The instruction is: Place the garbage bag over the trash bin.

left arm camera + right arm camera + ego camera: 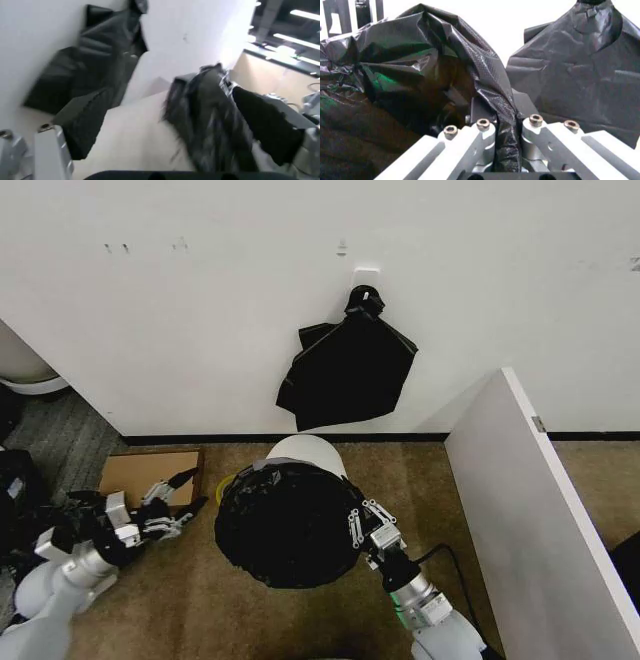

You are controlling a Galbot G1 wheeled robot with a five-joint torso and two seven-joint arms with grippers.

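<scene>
Right gripper [506, 140] jaws of mine pinching one garbage bag [285, 525] over one trash bin [305, 450]; left gripper [185, 492] jaws spread beside it.

right gripper [506, 127] fingers [481, 137] pinching garbage bag [410, 75]

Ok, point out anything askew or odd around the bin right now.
The garbage bag covers the trash bin's mouth, but a patch of the trash bin on the wall side is bare, so the bag sits unevenly. The right gripper pinches the bag's edge; the left gripper hangs open over a cardboard box. Nothing looks spilled.
</scene>
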